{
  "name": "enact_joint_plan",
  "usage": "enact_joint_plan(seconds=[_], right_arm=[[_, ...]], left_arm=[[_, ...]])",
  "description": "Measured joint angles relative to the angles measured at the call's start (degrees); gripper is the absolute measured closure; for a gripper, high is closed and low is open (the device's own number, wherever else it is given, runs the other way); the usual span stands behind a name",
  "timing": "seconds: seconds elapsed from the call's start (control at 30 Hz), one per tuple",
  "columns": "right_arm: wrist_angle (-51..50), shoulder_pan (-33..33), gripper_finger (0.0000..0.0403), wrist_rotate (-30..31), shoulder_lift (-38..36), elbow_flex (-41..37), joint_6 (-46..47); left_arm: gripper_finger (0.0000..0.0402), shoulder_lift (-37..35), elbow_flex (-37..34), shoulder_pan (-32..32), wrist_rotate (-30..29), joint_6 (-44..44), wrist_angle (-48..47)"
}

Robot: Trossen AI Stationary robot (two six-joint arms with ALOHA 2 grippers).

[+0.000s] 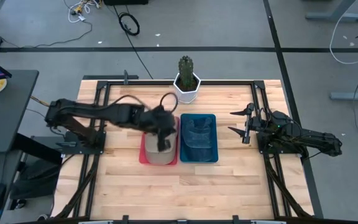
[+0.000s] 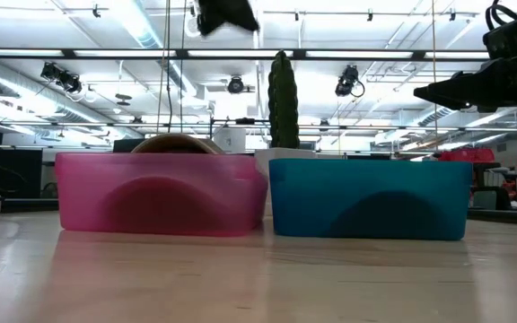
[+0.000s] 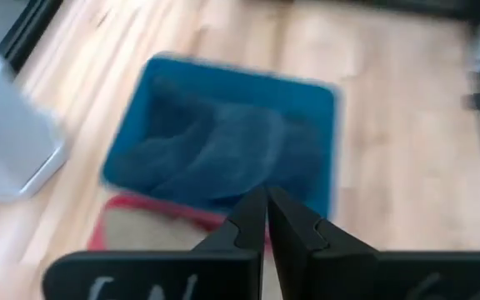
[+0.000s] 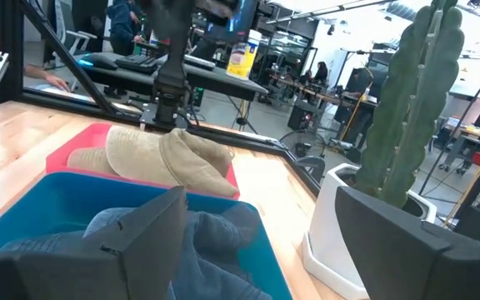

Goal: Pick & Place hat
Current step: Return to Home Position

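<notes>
From the high view, my left gripper (image 1: 164, 142) hangs over the translucent pink plastic bin (image 1: 143, 154), its arm reaching in from the left edge of the pale wooden table (image 1: 229, 183). The tan-brown fabric caps (image 1: 157, 157) lie inside that pink bin. Just beside it on the right, a teal-blue plastic bin (image 1: 215, 140) holds blue denim caps (image 1: 197, 132). A green cactus in a white pot (image 1: 187, 78) stands behind the two bins. My right gripper (image 1: 234, 122) sits at the right side of the table, well apart from the bins, with its fingers spread and empty

In the low view, the two bins stand side by side. The rounded crown of one brown cap shows above the pink rim, and both grippers are up high, clear of the bins

On the left wrist view, the two dark fingers (image 3: 248, 225) are pressed together with nothing between them, above the blue bin and a corner of the pink one

On the right wrist view, my own fingers stand wide apart, and a brown cap is heaped in the pink bin beyond the blue one
</notes>
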Motion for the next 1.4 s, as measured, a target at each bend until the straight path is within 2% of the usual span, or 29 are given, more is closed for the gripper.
enact_joint_plan(seconds=[0.1, 0.2, 0.33, 0.43, 0.63, 0.8, 1.0, 1.1, 1.17, 1.4], right_arm=[[0.0, 0.0, 0.0091, 0.0, 0.0, 0.0, 0.0], [-0.1, 0.0, 0.0091, 0.0, 0.0, 0.0, 0.0], [0.0, 0.0, 0.0091, 0.0, 0.0, 0.0, 0.0], [-0.2, 0.0, 0.0091, 0.0, 0.0, 0.0, 0.0], [-0.1, 0.0, 0.0091, 0.0, 0.0, 0.0, 0.0], [-0.1, 0.0, 0.0091, 0.0, 0.0, 0.0, 0.0], [-0.1, 0.0, 0.0091, 0.0, 0.0, 0.0, 0.0], [-0.1, 0.0, 0.0091, 0.0, 0.0, 0.0, 0.0], [-0.1, 0.0, 0.0091, 0.0, 0.0, 0.0, 0.0], [0.0, 0.0, 0.0091, 0.0, 0.0, 0.0, 0.0]], left_arm=[[0.0383, -2.6, -0.7, -5.0, -0.3, 0.8, 1.1], [0.0383, -6.6, -5.4, -10.1, -3.9, 1.2, 5.7], [0.0383, -16.8, -17.6, -15.4, -8.0, 0.8, 15.3], [0.0383, -26.2, -28.6, -17.1, -5.9, 3.9, 24.5], [0.0383, -45.6, -47.9, -17.3, 6.3, 4.9, 38.4], [0.0383, -58.2, -59.1, -17.3, 9.5, 5.3, 43.7], [0.0383, -71.2, -68.0, -16.8, 9.6, 6.9, 44.5], [0.0383, -77.2, -72.8, -15.6, 9.6, 7.1, 48.2], [0.0383, -80.4, -75.4, -14.8, 10.9, 7.3, 50.8], [0.0383, -87.6, -79.2, -9.1, 14.3, 8.5, 49.7]])
